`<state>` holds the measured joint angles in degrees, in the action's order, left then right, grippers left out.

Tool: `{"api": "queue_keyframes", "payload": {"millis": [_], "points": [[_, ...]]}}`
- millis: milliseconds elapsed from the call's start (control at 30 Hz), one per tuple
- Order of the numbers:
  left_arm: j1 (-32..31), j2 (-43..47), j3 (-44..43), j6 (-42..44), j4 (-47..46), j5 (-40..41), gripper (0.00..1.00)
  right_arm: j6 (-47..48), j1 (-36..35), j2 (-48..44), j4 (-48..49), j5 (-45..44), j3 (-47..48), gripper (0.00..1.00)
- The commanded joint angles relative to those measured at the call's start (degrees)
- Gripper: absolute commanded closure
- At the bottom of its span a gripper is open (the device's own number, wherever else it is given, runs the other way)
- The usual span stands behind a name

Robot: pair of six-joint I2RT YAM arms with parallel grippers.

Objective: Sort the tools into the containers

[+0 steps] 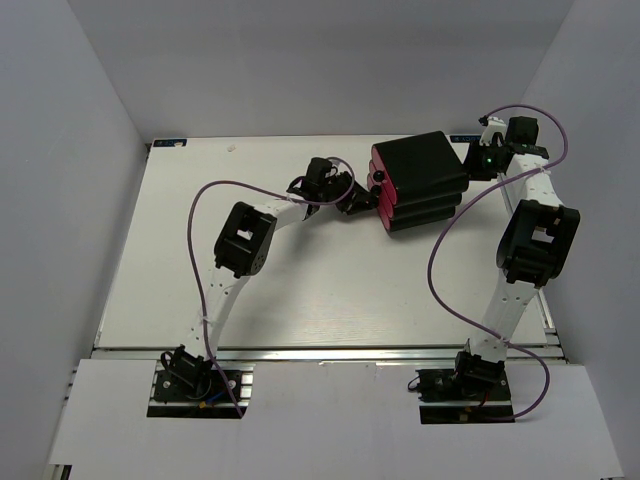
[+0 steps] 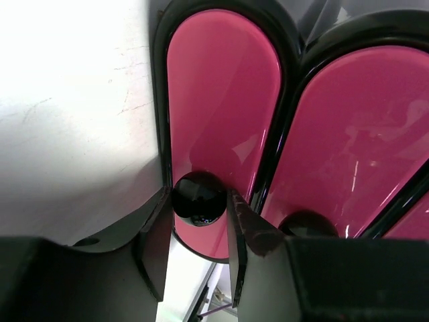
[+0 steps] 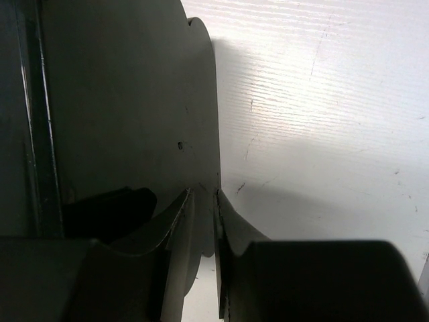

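The left arm (image 1: 225, 290) and the right arm (image 1: 505, 300) look alike: slim white links joined by chunky, boxy black joint housings. Each rises from a compact black base (image 1: 185, 375). A thin purple cable (image 1: 200, 200) runs from each base up along its arm in loose loops. A small green light (image 1: 487, 158) glows on the black wrist end of the right arm. The left gripper (image 2: 199, 215) has matte black fingers (image 2: 155, 248) with flat inner faces. The right gripper (image 3: 204, 208) has the same dark fingers, their backs curving to thin tips.
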<state>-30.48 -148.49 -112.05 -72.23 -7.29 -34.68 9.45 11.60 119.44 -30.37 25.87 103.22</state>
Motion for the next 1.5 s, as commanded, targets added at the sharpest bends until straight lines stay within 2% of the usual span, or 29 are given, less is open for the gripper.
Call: {"api": "queue_keyframes", "payload": {"millis": [0, 33, 100, 333, 433, 533, 633, 700, 800, 833, 867, 900, 1000, 1133, 1233, 1300, 1367, 1400, 1433, 1467], "points": [[-0.37, 0.56, -1.16, -0.02, 0.26, 0.84, 0.73, 0.48, -1.05, 0.09, -1.53, -0.47, -0.56, 0.76], [-0.46, 1.00, -0.54, 0.07, 0.17, 0.66, 0.82, 0.48, -0.96, 0.18, -1.45, -0.55, -0.48, 0.76], [-0.20, 3.19, 2.61, 0.68, -0.44, 0.84, 0.86, 0.57, -1.05, 0.27, -1.53, -0.90, -0.48, 0.76], [2.52, 14.51, 17.99, 5.16, -0.09, 4.87, 0.85, 0.92, -0.96, 0.09, -1.88, -1.96, -0.56, 0.76], [4.63, 17.96, 25.11, 5.87, -0.80, 6.90, 0.79, 0.92, -1.05, 0.09, -1.89, -2.14, -0.65, 0.76], [6.48, 20.60, 28.37, 6.48, -0.45, 7.52, 0.67, 0.83, -1.05, 0.09, -1.80, -2.31, -0.83, 0.76], [7.36, 22.18, 29.25, 7.71, 0.87, 8.04, 0.56, 1.00, -1.05, 0.09, -1.88, -2.66, -0.91, 0.76], [7.54, 22.36, 28.82, 8.85, 2.10, 7.96, 0.46, 1.18, -0.96, 0.01, -1.89, -2.49, -0.91, 0.76], [7.63, 22.62, 27.24, 10.52, 3.94, 7.69, 0.29, 1.71, -1.05, -0.34, -1.97, -1.96, -0.74, 0.59], [7.63, 22.97, 26.63, 10.96, 4.56, 8.74, 0.26, 1.80, -0.96, -0.95, -1.97, -2.14, -0.65, 0.49], [7.71, 23.50, 26.45, 12.01, 6.48, 9.62, 0.24, 1.80, -0.96, -1.31, -1.71, -3.18, -0.65, 0.45], [7.89, 24.81, 26.18, 12.54, 6.93, 10.58, 0.23, 1.88, -0.87, -1.83, -1.01, -3.71, -0.74, 0.36], [8.94, 27.36, 25.31, 15.44, 13.16, 15.06, 0.22, 2.15, -0.52, -4.12, 1.79, -7.40, -1.00, 0.28], [9.91, 32.63, 22.32, 20.80, 21.69, 23.06, 0.19, 3.20, -0.35, -7.80, 6.88, -14.60, -0.92, 0.25], [10.61, 34.83, 20.56, 24.32, 27.23, 28.08, 0.22, 4.52, -0.35, -9.83, 10.93, -19.35, -0.30, 0.25], [11.49, 37.30, 20.99, 25.55, 28.91, 29.31, 0.34, 5.22, -0.35, -10.89, 12.96, -20.86, 0.14, 0.26], [12.80, 40.27, 23.36, 26.26, 28.74, 29.23, 0.48, 6.27, -0.35, -12.64, 15.94, -20.60, 0.05, 0.26], [13.16, 41.34, 24.24, 26.43, 28.65, 29.05, 0.64, 6.71, -0.35, -13.52, 17.09, -19.55, -0.12, 0.27], [13.77, 42.48, 26.34, 26.78, 28.99, 29.05, 0.72, 7.24, -0.43, -15.27, 17.97, -17.63, -0.73, 0.28], [14.65, 43.71, 27.31, 27.57, 29.35, 29.40, 0.81, 8.55, -0.43, -16.50, 20.07, -11.25, -1.43, 0.30]]}}
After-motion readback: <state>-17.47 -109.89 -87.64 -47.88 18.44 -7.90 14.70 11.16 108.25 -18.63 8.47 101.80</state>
